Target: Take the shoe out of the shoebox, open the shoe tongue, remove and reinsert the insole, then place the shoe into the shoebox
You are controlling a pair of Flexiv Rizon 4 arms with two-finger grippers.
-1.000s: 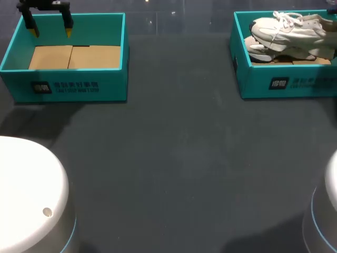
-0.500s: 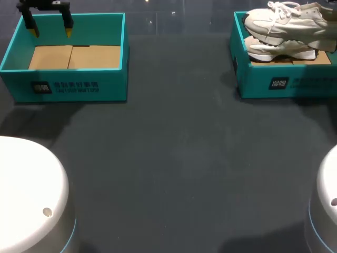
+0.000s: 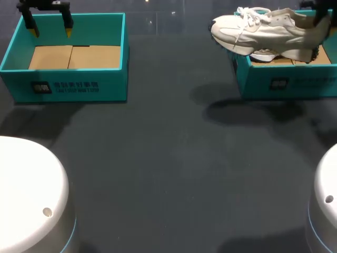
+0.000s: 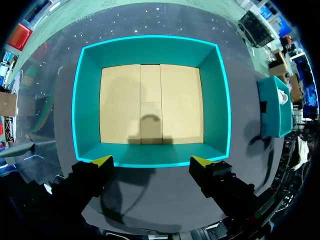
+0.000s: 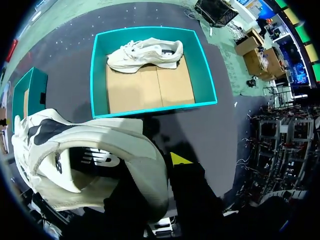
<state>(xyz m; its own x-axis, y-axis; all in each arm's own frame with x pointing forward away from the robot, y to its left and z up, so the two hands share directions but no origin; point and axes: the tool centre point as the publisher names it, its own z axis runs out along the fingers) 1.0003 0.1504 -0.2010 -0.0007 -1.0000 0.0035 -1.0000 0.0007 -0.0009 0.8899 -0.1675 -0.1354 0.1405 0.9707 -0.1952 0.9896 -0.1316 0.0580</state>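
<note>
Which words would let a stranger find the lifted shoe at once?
Find the teal shoebox on the right. Over its left wall hangs the lifted shoe, white, toe pointing left. Its twin lies inside the box; only this one is in the air.

The shoe (image 3: 263, 30) is cream with dark panels, the shoebox (image 3: 305, 84) teal, the table (image 3: 174, 158) charcoal

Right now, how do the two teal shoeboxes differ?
The left shoebox shows only its bare cardboard floor; the right shoebox holds a white shoe. An open left end effector hangs above the left shoebox; a lifted shoe hangs over the right shoebox's edge, toe past it. Both are teal, lidless and cardboard-floored.
</note>
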